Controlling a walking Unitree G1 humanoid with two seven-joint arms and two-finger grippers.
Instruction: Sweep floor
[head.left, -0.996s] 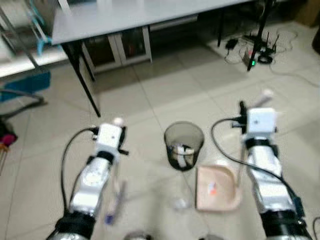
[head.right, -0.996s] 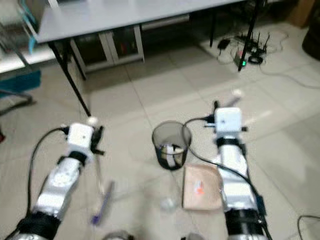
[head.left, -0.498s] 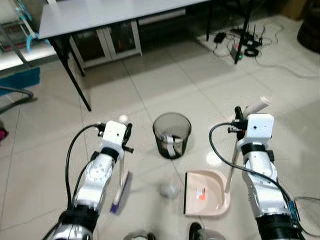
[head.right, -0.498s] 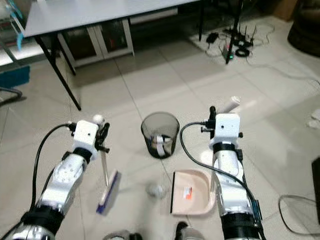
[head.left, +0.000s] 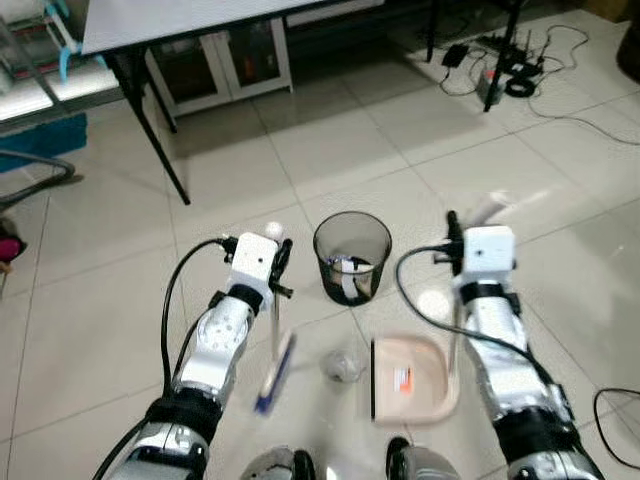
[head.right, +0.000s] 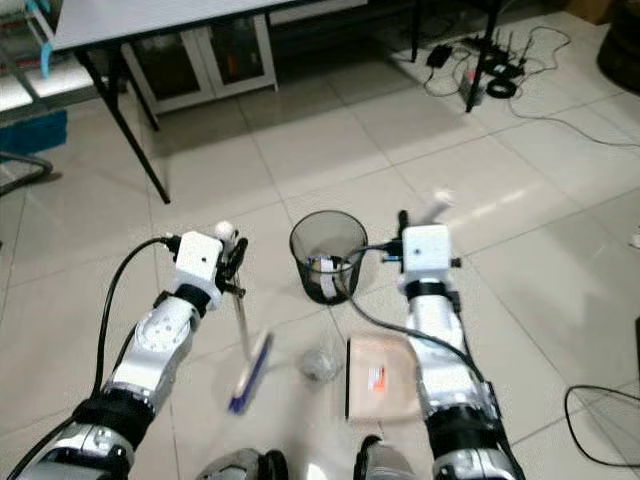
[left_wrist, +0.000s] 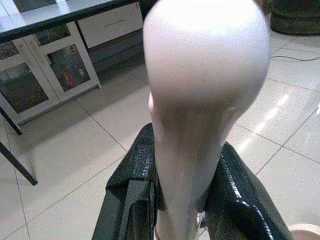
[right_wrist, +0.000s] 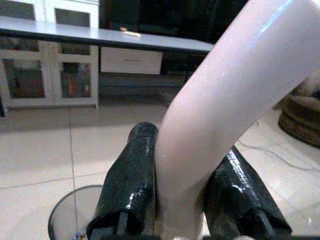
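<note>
Left gripper clamps broom handle; right gripper clamps dustpan handle; crumpled debris, probably plastic, between broom and dustpan.

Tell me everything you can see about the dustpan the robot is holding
The dustpan is pale pink, plastic by its look, with a flat tray bearing a small white and orange label. It sits on the tiled floor by the robot's right foot, its open edge facing the small crumpled clear scrap beside it. A long pale handle rises from the tray's right side to the right gripper, whose black fingers clamp it. The dark bin stands just beyond it.
</note>
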